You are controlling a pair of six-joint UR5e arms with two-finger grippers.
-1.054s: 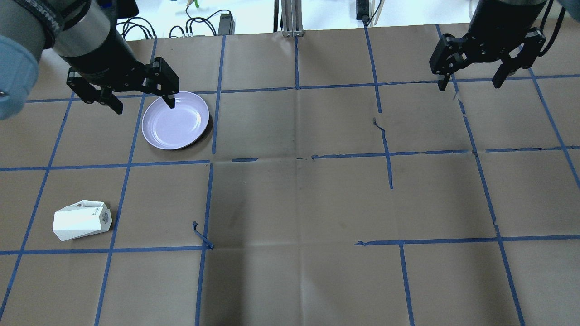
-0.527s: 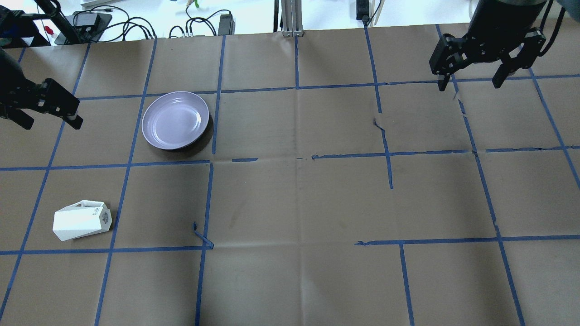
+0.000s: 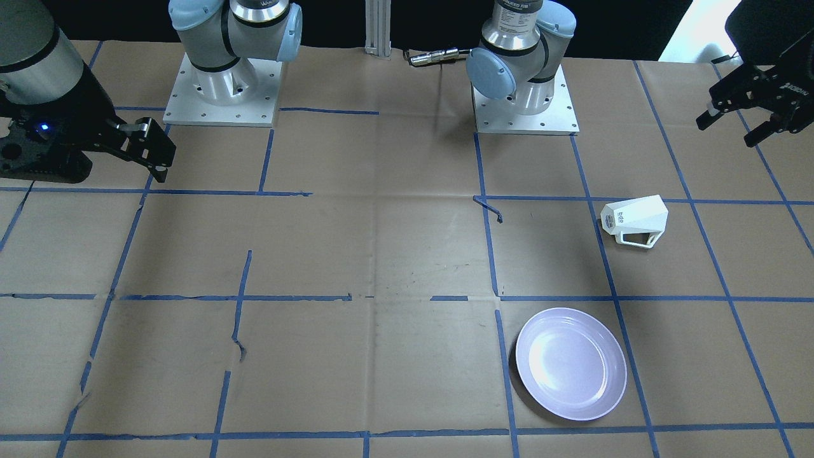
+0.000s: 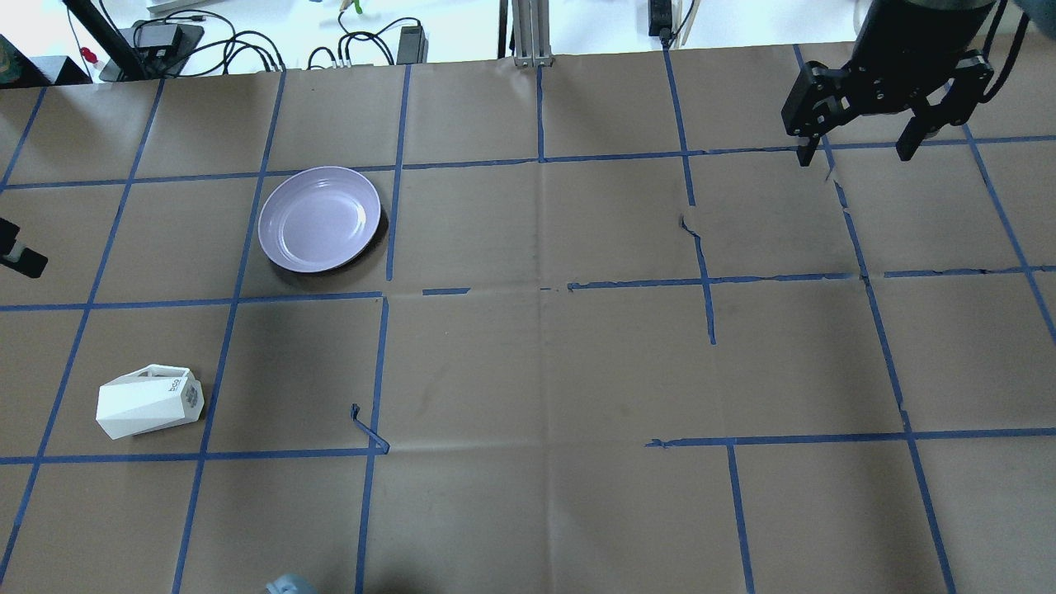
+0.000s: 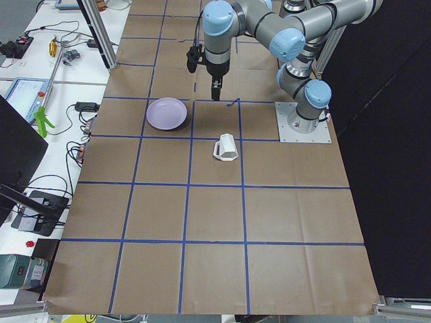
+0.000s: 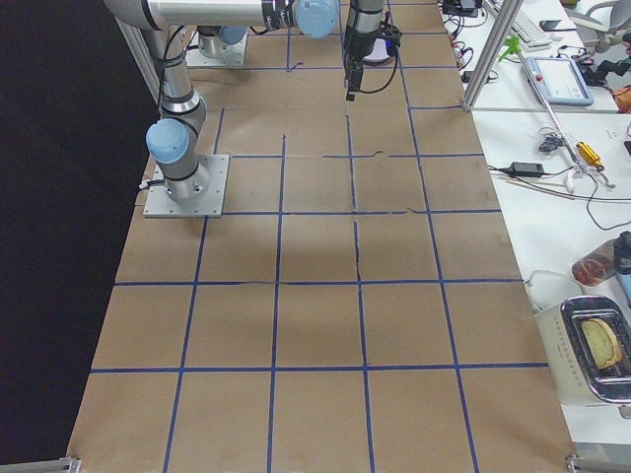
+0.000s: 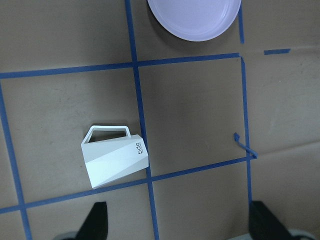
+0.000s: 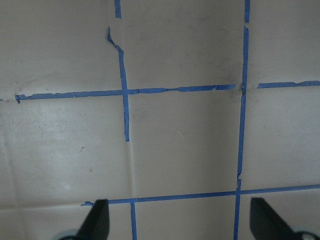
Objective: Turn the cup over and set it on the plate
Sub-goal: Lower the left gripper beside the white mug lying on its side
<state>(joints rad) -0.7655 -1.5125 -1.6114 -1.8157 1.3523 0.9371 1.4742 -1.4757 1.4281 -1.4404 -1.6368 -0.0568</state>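
Two things matter on your paper-covered surface (image 4: 536, 371), and both sit on the robot's left half. Nearest the robot's base you have the cup (image 4: 148, 404), lying on its side and not yet flipped. Its narrow bottom with the small dark markings points toward the middle of the surface, its wide mouth points out toward the robot's left, and its boxy handle lies on the side away from the robot. It rests just beside a crossing of the blue tape lines (image 4: 540, 115), and nothing touches it. Out past the cup on the robot's left, the left tool (image 7: 180, 225) hangs above the surface with its two fingers spread wide and nothing between them. From its wrist camera you look straight down on the cup, with the edge of the plate at the top of the view. Farther from the robot and a little toward the middle you find the plate (image 4: 319, 219), lying flat and bare, well apart from the cup. Farthest off, over the robot's right half, the right tool (image 4: 855, 155) hangs wide open and holds nothing, with only taped paper under it in its wrist camera.
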